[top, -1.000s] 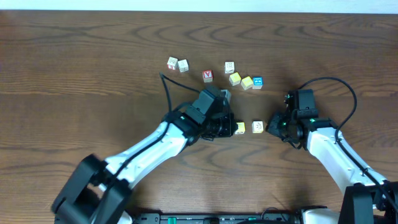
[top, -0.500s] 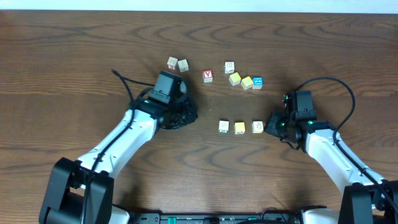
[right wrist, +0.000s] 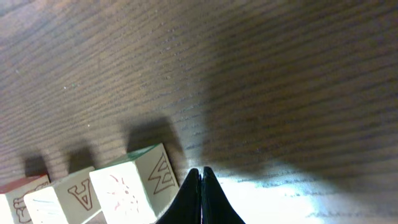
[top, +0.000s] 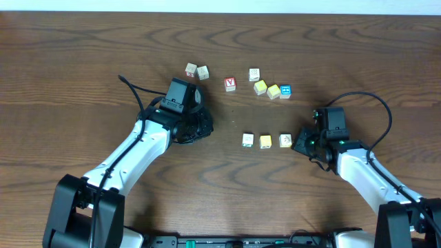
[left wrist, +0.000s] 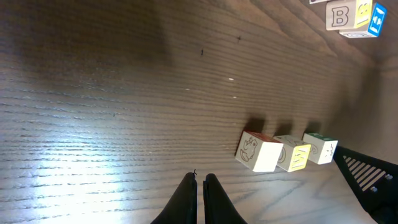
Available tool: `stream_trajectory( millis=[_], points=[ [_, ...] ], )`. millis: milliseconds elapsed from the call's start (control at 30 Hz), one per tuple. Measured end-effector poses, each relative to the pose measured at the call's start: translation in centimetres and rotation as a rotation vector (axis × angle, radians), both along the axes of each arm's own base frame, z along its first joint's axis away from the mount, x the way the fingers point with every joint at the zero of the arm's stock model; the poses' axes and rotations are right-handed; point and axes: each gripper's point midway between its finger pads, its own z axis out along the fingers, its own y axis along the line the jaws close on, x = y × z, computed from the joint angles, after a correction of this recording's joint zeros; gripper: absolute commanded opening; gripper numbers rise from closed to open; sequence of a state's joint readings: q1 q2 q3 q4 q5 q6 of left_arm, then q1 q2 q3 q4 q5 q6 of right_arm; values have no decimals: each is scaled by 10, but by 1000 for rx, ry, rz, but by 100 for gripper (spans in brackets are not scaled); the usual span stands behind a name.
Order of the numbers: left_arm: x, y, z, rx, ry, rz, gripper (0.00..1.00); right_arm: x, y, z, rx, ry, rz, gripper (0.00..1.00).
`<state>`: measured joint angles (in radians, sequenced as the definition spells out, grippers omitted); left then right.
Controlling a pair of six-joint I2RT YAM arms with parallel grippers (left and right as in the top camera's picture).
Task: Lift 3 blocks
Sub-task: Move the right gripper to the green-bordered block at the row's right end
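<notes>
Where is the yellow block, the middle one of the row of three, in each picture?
Overhead: yellow block just below centre.
Left wrist: yellow block lower right, mid-row.
Right wrist: yellow block bottom left, showing an A.
Landmark: the cream block beside the right claw.

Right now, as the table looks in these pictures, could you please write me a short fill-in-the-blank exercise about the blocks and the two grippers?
The row that lies between the two grippers holds ____ blocks.
The middle block of that row is coloured ____.
The left gripper and the right gripper are both ____.
The gripper closer to the row is the ____ one.
Missing words: three; yellow; shut; right.
</notes>
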<state>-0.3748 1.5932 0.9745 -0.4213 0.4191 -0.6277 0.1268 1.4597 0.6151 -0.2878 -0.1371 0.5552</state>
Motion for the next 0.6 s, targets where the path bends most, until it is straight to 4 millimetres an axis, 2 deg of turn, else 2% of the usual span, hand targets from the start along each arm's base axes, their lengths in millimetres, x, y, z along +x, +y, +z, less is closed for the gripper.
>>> stream_trajectory(
  millis=[233, 400, 600],
  points=[
    [-5, 2, -2, 9, 23, 0, 8, 0, 2, -3, 12, -13, 0, 1],
    [-5, 2, -2, 10, 23, 0, 7, 3, 15, -1, 39, -35, 31, 1],
    [-6, 3, -3, 14, 27, 1, 8, 1, 26, -12, 52, -7, 61, 1]
  ],
)
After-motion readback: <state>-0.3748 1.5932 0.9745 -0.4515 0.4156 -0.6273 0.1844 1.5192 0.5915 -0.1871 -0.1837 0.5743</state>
